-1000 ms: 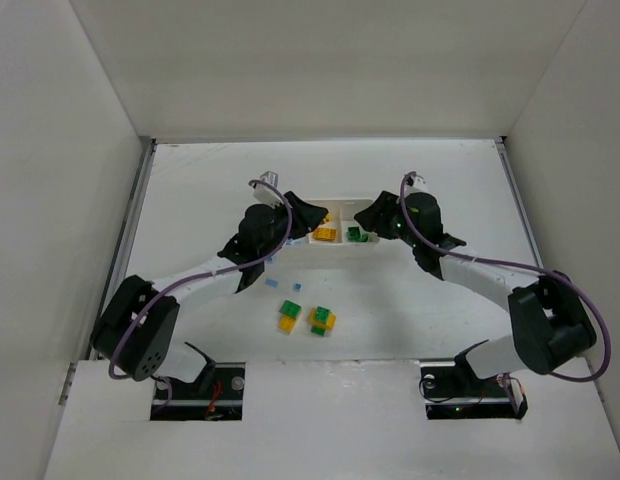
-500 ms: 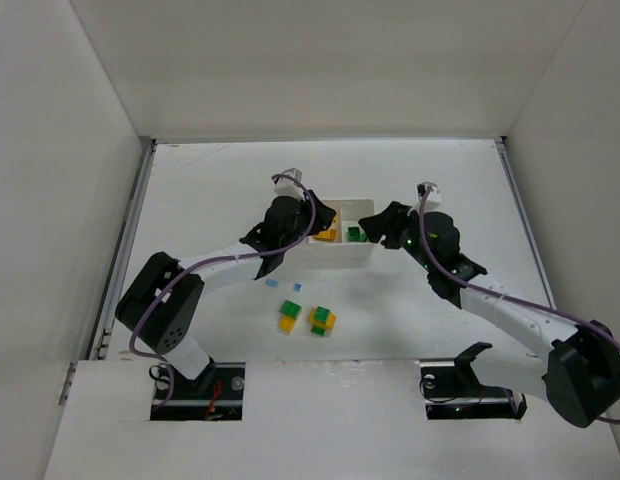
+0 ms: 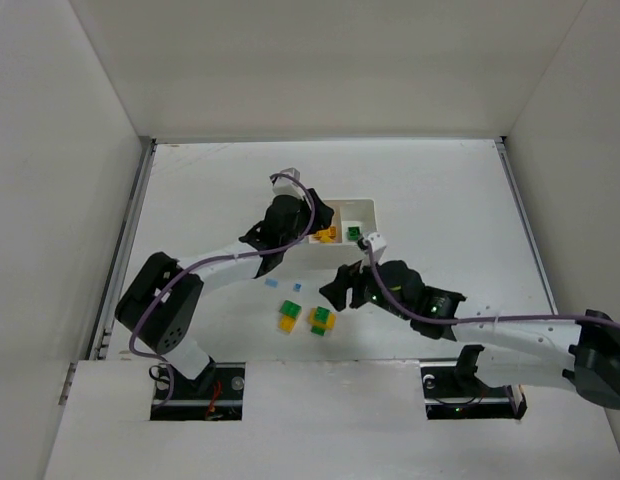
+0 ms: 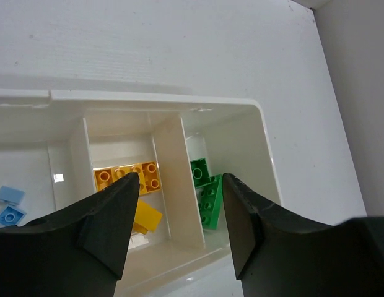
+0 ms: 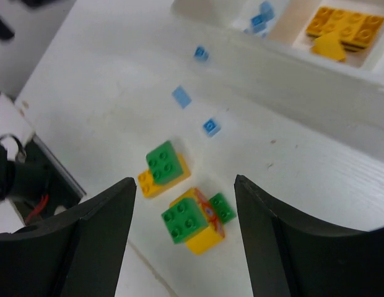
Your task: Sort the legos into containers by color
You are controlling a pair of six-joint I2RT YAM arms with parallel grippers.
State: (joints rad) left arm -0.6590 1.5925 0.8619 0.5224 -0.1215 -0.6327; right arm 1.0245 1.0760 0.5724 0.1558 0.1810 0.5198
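Note:
The white tray lies at mid table with three containers side by side. Light blue legos lie in one end compartment, yellow ones in the middle, green ones in the other end. My left gripper hovers open and empty just above the tray, over the wall between yellow and green. My right gripper hangs open and empty above two green-on-yellow stacks on the table. In the top view these stacks sit beside the right gripper.
Three tiny light blue legos lie loose on the table between the tray and the stacks. White walls enclose the table on three sides. The arm bases and a raised white ledge line the near edge.
My right arm has swung from the tray's green end down toward the near side, over the two stacks, its jaws widening. My left gripper stayed over the tray and opened wider.

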